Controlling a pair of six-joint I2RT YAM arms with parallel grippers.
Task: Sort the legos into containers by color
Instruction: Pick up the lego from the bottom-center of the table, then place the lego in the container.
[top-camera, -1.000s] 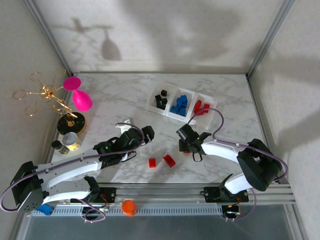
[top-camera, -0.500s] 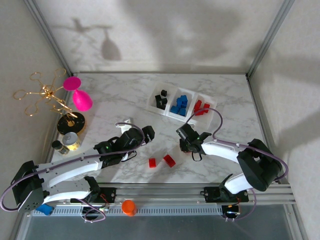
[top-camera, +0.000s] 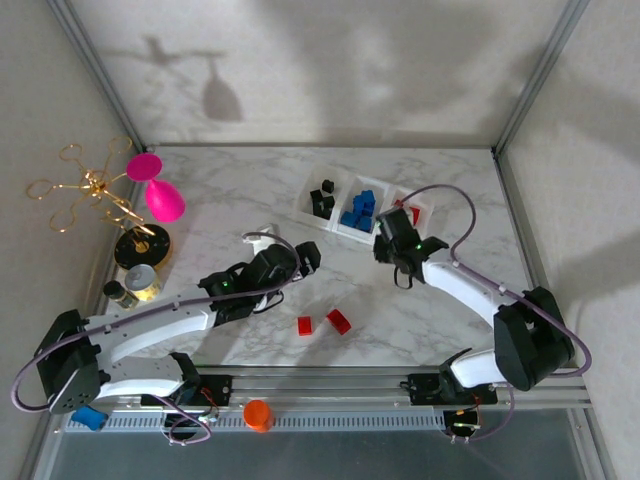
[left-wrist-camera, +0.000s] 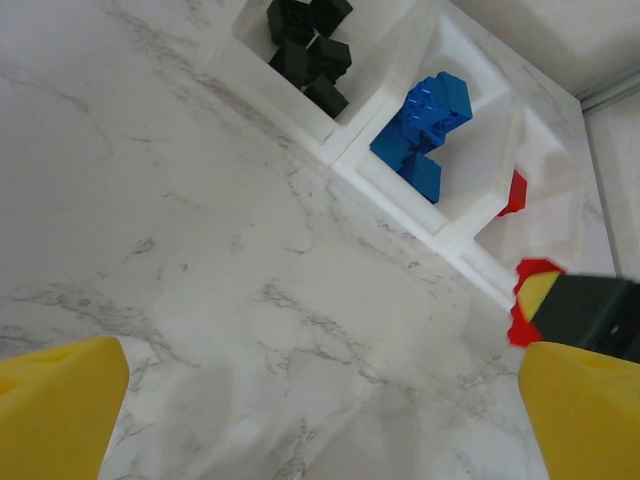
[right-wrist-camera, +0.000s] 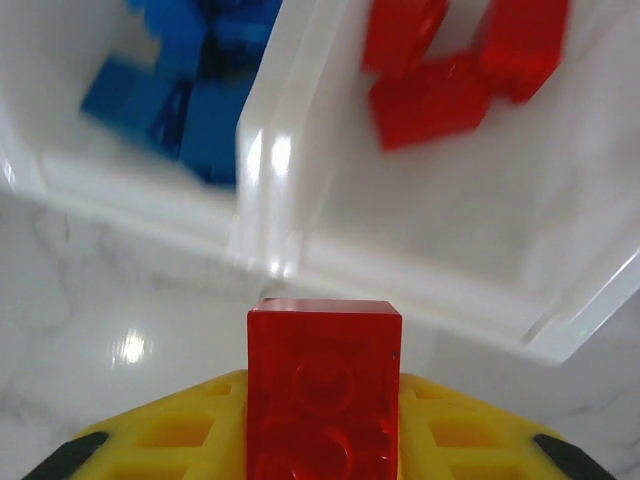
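Small red plastic brick is pinched upright in the right gripper, just short of the white three-compartment tray, facing its red end. I'd say that's lined up for a drop among its own colour. Two loose red bricks wait on the marble table. Left gripper is spread wide and empty. A second ago the right arm was down by those strays, closing.
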